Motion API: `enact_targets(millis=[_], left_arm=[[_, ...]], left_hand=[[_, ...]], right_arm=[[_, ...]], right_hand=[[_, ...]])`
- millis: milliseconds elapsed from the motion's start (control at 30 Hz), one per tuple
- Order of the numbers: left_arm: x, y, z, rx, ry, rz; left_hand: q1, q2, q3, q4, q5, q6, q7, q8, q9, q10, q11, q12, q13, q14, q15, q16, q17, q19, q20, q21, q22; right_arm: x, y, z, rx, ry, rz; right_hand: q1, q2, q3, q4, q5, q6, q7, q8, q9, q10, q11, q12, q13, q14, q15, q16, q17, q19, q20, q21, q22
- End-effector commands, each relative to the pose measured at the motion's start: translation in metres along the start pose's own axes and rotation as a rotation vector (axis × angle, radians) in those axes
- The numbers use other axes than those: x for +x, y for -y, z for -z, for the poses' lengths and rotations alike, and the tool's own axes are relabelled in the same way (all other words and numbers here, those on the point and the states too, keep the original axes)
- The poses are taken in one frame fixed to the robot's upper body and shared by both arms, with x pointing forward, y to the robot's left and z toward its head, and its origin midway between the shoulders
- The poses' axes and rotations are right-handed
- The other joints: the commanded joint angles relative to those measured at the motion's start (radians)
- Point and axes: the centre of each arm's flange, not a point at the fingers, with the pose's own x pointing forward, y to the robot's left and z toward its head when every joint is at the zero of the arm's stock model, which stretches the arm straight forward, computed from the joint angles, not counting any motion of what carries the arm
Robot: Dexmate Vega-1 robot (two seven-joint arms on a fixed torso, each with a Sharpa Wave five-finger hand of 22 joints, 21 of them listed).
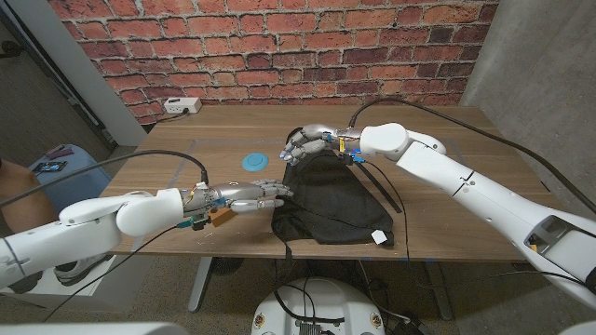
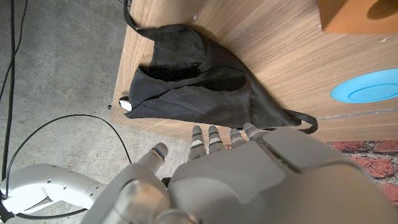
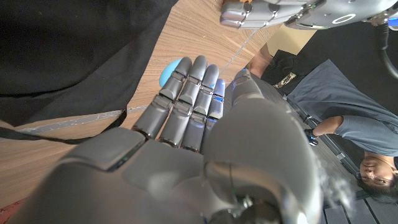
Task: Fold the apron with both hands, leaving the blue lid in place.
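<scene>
Black apron [image 1: 333, 200] lies bunched and limp mid-frame, best pinched at its edges, both the left hand [image 1: 250, 197] and right hand [image 1: 307, 145] empty, left fingers extended, right fingers partly curled, blue lid [image 1: 254, 160] untouched.

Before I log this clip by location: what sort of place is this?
Probably an indoor robot lab or test room, not a home. A wooden table stands against a brick wall, a power strip sits at its back edge, and loose cables run over a bare concrete floor.

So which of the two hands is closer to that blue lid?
The right hand, at the apron's far corner, close beside the blue lid. The left hand is nearer the table's front edge.
</scene>
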Motion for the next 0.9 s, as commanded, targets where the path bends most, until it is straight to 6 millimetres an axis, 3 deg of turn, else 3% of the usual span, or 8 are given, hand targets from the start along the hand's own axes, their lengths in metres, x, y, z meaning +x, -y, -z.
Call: enact_targets(millis=[33, 100, 167, 233, 333, 900], left_arm=[[0.022, 0.004, 0.006, 0.022, 0.002, -0.055], [0.026, 0.005, 0.007, 0.022, 0.003, -0.065], [0.029, 0.006, 0.009, 0.018, 0.003, -0.071], [0.032, 0.007, 0.009, 0.016, 0.007, -0.077], [0.035, 0.008, 0.010, 0.013, 0.012, -0.073], [0.044, 0.009, 0.010, 0.016, 0.024, -0.038]], left_hand=[[0.007, 0.003, 0.010, 0.002, 0.001, 0.009, 0.000, 0.002, 0.002, 0.006, 0.001, 0.005, 0.001, 0.007, -0.008, 0.002, 0.000, -0.031, -0.006, 0.007, 0.002], [0.007, 0.003, 0.012, 0.003, 0.001, 0.010, 0.001, 0.002, 0.002, 0.008, 0.001, 0.005, 0.001, 0.010, -0.008, 0.003, 0.000, -0.028, -0.006, 0.008, 0.002], [0.007, 0.002, 0.013, 0.003, 0.001, 0.012, 0.000, 0.003, 0.002, 0.008, 0.001, 0.005, 0.001, 0.011, -0.009, 0.003, 0.000, -0.027, -0.005, 0.008, 0.002], [0.007, 0.002, 0.015, 0.003, 0.001, 0.012, 0.001, 0.003, 0.002, 0.010, 0.001, 0.006, 0.001, 0.012, -0.009, 0.003, 0.000, -0.027, -0.005, 0.008, 0.002], [0.007, 0.002, 0.017, 0.004, 0.000, 0.013, 0.001, 0.003, 0.002, 0.013, 0.000, 0.006, 0.001, 0.014, -0.008, 0.003, 0.000, -0.026, -0.005, 0.007, 0.002], [0.005, 0.001, 0.027, 0.005, 0.000, 0.014, 0.001, 0.001, 0.003, 0.015, -0.001, 0.005, 0.001, 0.017, -0.009, 0.002, 0.001, -0.025, -0.005, 0.005, 0.002]], right_arm=[[-0.012, 0.007, 0.016, 0.056, 0.059, 0.066], [-0.016, 0.010, 0.020, 0.037, 0.069, 0.073], [-0.019, 0.014, 0.028, 0.063, 0.094, 0.097], [-0.023, 0.019, 0.038, 0.108, 0.122, 0.116], [-0.028, 0.027, 0.050, 0.150, 0.139, 0.134], [-0.054, 0.050, 0.080, 0.215, 0.145, 0.267]], right_hand=[[-0.046, 0.039, 0.021, 0.042, -0.004, -0.027, 0.023, -0.005, -0.011, 0.011, 0.009, -0.027, -0.022, 0.002, 0.000, 0.011, -0.016, 0.005, 0.000, 0.003, 0.004], [-0.064, 0.035, 0.022, 0.054, -0.006, -0.045, 0.031, -0.009, -0.014, 0.012, 0.011, -0.037, -0.030, -0.007, 0.001, 0.009, -0.022, -0.001, -0.001, 0.001, 0.004], [-0.076, 0.028, 0.031, 0.058, -0.006, -0.071, 0.033, -0.010, -0.019, -0.012, 0.014, -0.065, -0.044, -0.059, 0.015, -0.005, -0.034, -0.025, 0.001, -0.008, 0.005], [-0.092, 0.013, 0.038, 0.054, -0.008, -0.159, 0.035, -0.021, -0.022, -0.088, 0.021, -0.127, -0.065, -0.156, 0.032, -0.012, -0.051, -0.069, 0.012, -0.024, 0.004], [-0.126, -0.011, 0.023, 0.061, -0.012, -0.194, 0.024, -0.016, -0.023, -0.133, 0.025, -0.163, -0.077, -0.220, 0.046, -0.016, -0.063, -0.092, 0.021, -0.033, 0.003], [-0.153, -0.036, 0.012, 0.057, -0.011, -0.181, 0.024, 0.002, -0.022, -0.141, 0.036, -0.187, -0.094, -0.248, 0.063, -0.010, -0.093, -0.091, 0.020, -0.033, 0.001]])
